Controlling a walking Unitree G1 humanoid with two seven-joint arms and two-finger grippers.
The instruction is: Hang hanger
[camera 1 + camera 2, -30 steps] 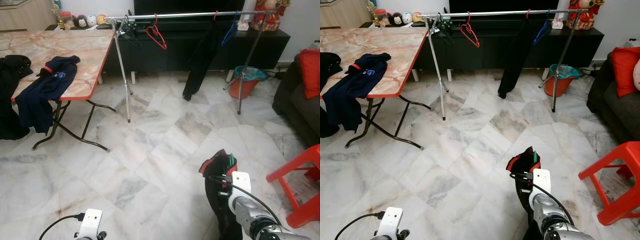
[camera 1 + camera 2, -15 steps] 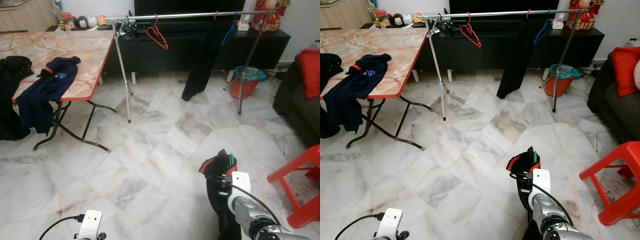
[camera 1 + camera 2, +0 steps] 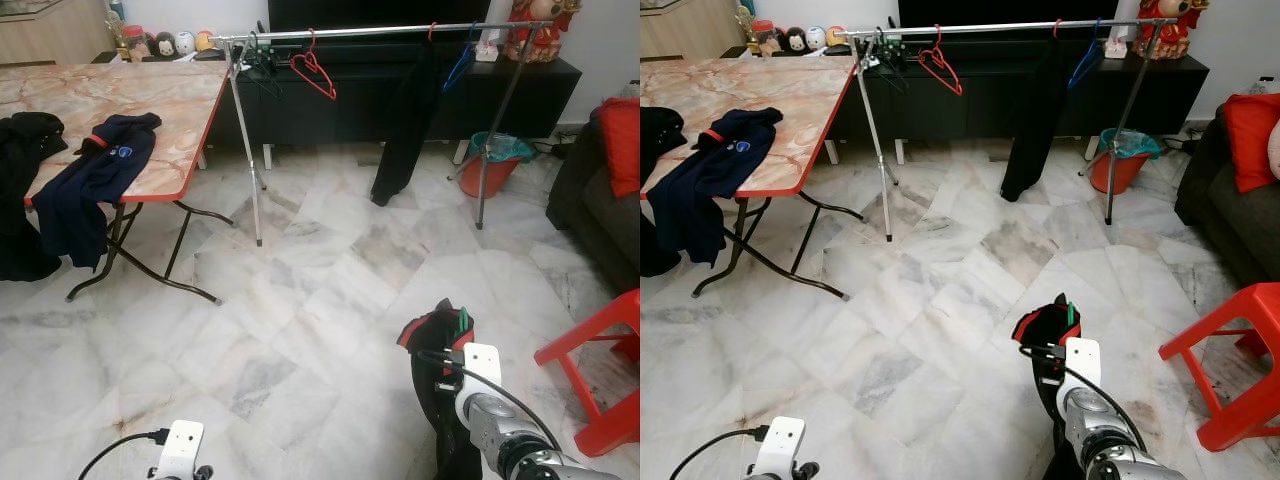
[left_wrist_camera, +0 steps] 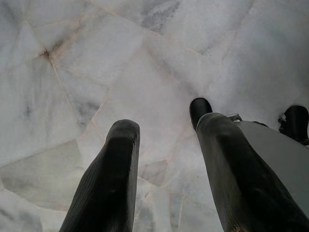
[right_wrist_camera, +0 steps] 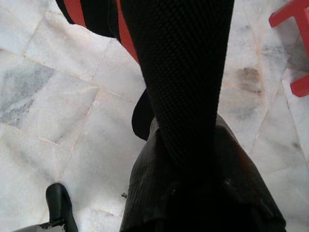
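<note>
My right gripper (image 3: 447,352) is low at the front right, shut on a black garment with red lining (image 3: 437,400) that drapes over it; a green hanger tip (image 3: 462,320) sticks up from the cloth. In the right wrist view the black cloth (image 5: 183,72) covers the fingers. A metal clothes rail (image 3: 380,30) stands across the room at the far side, carrying a red hanger (image 3: 313,70), a blue hanger (image 3: 460,62) and a hanging black garment (image 3: 403,120). My left gripper (image 4: 164,126) hangs open over the marble floor.
A folding table (image 3: 160,100) with a navy jacket (image 3: 95,175) stands at the left. A red plastic stool (image 3: 600,370) is close at the right, with a dark sofa (image 3: 600,210) behind it. An orange bucket (image 3: 493,165) sits by the rail's right leg.
The black garment on the rail swings a little from side to side. Both grippers stay where they were.
</note>
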